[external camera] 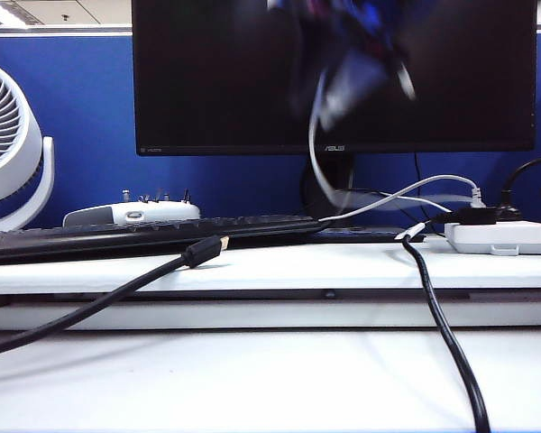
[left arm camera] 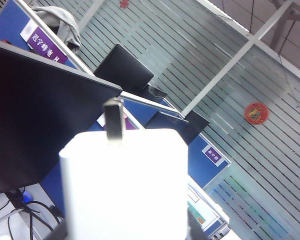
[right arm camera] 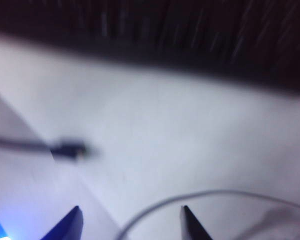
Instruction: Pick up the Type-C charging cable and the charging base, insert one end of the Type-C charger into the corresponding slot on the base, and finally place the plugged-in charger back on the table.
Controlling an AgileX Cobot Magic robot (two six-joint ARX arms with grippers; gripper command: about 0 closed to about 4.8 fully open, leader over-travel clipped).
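Left gripper: only dark bits of it show beside the charging base [left arm camera: 122, 187] in the left wrist view, closed on the block — metal prong pointing up toward the monitor [left arm camera: 35, 110].
Right gripper [right arm camera: 131, 220]: fingers [right arm camera: 70, 225] apart, nothing between them; a loop of the Type-C charging cable [right arm camera: 200, 196] lies across the gap.
Cable: in the exterior view the cord [external camera: 317, 162] hangs blurred from high before the screen.
Table [external camera: 252, 379]: front white surface open — a black cable [external camera: 446, 334] crosses right, the gold-tipped plug [external camera: 206, 250] overhangs the ledge.
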